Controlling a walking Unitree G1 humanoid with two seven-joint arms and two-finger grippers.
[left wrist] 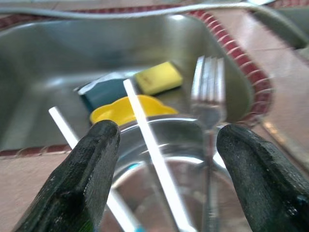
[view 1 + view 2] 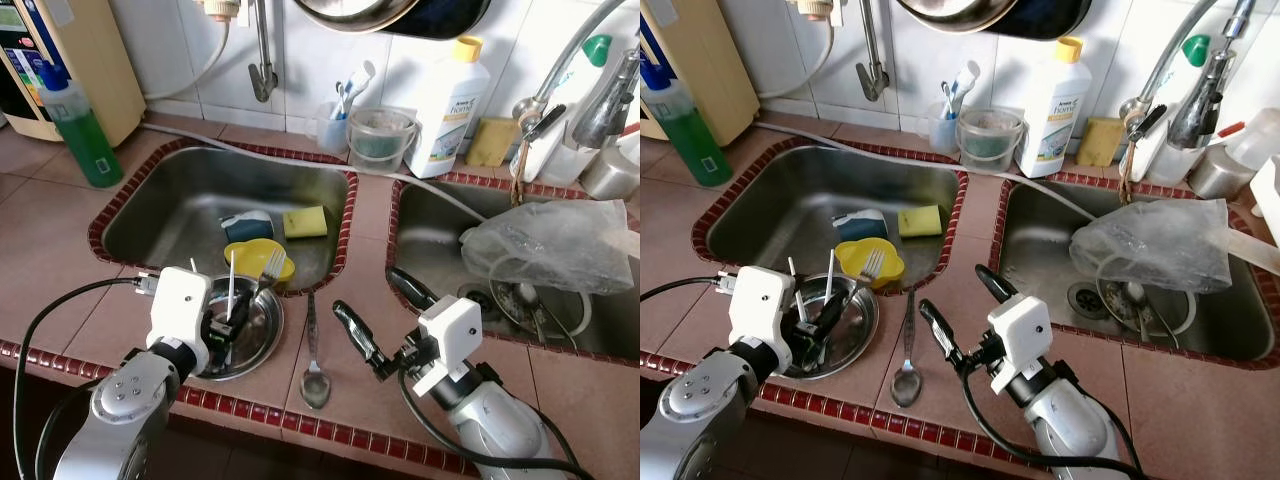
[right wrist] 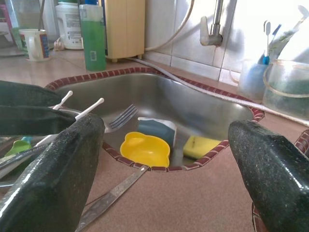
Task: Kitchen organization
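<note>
Fork [image 2: 268,268] in steel bowl [image 2: 262,338]: you are hovering the left gripper [image 2: 228,322], fingers apart, over it, risking tipping the bowl into the sink [image 2: 170,200].

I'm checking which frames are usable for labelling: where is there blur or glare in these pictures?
Left wrist view: the yellow sponge and the fork are soft and out of focus, while the near fingers are sharper. Right wrist view: the window-side wall is blown out white behind the toothbrush cup. Left eye view: sharp, with glare on the steel bowl.
</note>
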